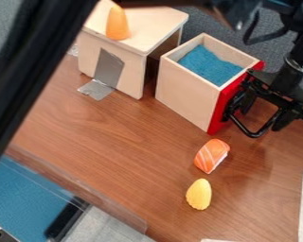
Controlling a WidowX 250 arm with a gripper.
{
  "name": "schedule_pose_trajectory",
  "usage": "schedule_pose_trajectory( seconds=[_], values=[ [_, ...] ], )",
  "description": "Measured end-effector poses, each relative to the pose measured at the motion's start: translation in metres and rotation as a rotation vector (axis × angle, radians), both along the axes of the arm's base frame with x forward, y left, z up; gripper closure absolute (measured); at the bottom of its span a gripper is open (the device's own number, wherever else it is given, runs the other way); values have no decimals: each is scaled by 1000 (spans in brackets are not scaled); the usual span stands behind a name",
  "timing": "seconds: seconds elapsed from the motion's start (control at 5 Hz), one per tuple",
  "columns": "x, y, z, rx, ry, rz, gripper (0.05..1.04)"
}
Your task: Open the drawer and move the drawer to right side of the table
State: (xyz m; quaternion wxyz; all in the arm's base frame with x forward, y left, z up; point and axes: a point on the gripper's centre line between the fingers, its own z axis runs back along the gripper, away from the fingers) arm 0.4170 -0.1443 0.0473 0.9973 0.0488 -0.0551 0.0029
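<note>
Box-shaped pale wooden drawer [187, 97], blue inside, sits pulled out beside the pale wooden cabinet [134, 66]. Black metal tool [237, 100] at its red front; clenched or released, can't tell. Draw straight, level, slow; steer clear of orange-and-white striped toy sushi [211, 155].

Matte-black arm [285, 81], looped black cable [247, 38], perhaps 1 silvery ring [296, 65] above the black claw [244, 111]
</note>
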Motion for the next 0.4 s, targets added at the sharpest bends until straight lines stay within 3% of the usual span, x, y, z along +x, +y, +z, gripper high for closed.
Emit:
schedule_pose_trajectory(
  seconds=[0.2,0.4],
  values=[
    [-5,2,31,-110,-48,-18,82],
    [-12,2,52,-156,-68,-32,83]
  ],
)
